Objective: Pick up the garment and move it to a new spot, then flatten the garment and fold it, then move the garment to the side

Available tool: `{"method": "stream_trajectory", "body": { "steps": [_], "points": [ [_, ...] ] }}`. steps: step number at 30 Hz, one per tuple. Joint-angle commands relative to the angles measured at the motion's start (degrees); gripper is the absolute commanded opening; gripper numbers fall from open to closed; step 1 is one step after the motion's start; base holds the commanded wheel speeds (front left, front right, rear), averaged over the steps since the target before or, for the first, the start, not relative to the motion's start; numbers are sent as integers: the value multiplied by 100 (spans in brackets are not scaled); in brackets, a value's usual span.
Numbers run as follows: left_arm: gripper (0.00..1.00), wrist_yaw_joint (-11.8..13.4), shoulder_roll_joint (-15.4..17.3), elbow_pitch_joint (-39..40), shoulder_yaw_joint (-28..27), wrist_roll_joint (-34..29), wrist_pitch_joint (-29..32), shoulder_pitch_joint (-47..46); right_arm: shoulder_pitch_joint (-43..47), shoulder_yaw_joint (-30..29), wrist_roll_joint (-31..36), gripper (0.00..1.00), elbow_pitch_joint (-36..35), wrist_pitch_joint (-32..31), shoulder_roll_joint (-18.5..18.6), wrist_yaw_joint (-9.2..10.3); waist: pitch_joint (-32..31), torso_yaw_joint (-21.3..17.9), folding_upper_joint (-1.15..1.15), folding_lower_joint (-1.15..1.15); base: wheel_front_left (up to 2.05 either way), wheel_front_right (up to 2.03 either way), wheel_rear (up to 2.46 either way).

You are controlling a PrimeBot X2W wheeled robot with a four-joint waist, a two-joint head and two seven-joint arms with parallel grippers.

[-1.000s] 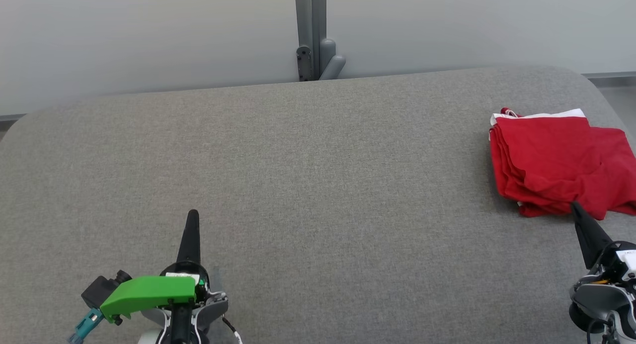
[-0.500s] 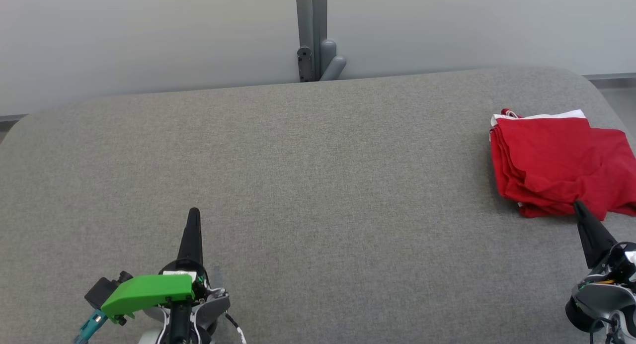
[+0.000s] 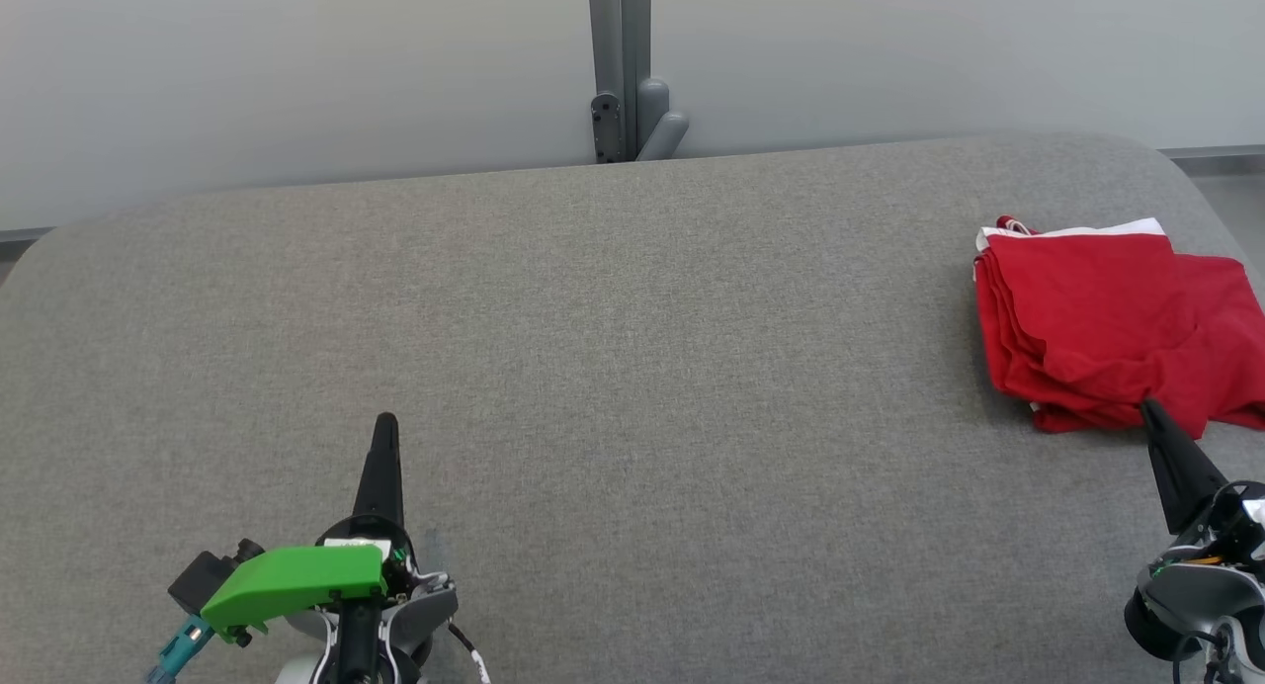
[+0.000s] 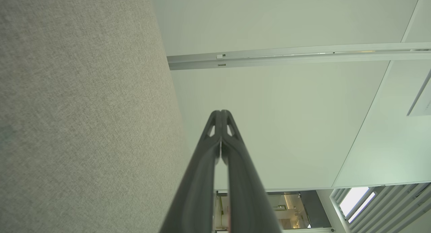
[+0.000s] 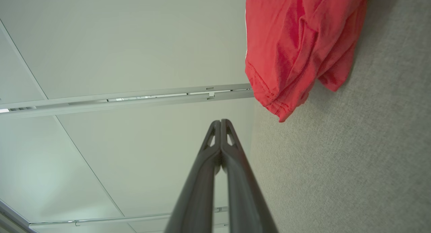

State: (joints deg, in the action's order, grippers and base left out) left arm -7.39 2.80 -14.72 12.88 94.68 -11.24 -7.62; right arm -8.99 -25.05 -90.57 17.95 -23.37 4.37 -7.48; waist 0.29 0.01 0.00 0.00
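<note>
At the near left my left gripper [image 3: 384,429] rests low over the grey fabric-covered table [image 3: 632,368], its two dark fingers pressed together from root to tip with nothing between them; my left wrist view shows the same closed pair [image 4: 221,113] pointing past the table's edge toward the pale wall. The middle of the table is bare cloth, and behind its far edge a metal post [image 3: 618,61] stands against the wall. Over on the right, toward the far side and close to the table's right edge, lies the red garment [image 3: 1097,318], folded into a flat stack of several layers, with a white band showing along its far edge and a looser flap spreading out to the right. Just this side of its near edge sits my right gripper [image 3: 1148,410], fingers shut tight and empty, the tip at the hem or a shade short of it; I cannot tell whether it touches. From my right wrist the cloth [image 5: 293,47] shows soft wrinkles and a stitched hem hanging at one corner. I judge it light, limp and not slippery, but the layers will slide apart if pinched singly, so I would open up and take the whole stacked left edge or the near hemmed corner, all plies at once.
</note>
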Motion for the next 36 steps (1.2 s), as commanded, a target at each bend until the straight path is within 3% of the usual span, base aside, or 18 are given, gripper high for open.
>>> {"method": "stream_trajectory", "body": {
  "steps": [1,36],
  "points": [
    [0,-34,4,4,-5,13,-23,-57,-60,-12,12,0,9,-20,2,-2,0,0,0,0,0,0,0],
    [0,-34,5,6,-4,14,-24,-56,-65,-42,46,0,8,-39,-18,-2,0,0,0,0,0,0,0]
  ]
}}
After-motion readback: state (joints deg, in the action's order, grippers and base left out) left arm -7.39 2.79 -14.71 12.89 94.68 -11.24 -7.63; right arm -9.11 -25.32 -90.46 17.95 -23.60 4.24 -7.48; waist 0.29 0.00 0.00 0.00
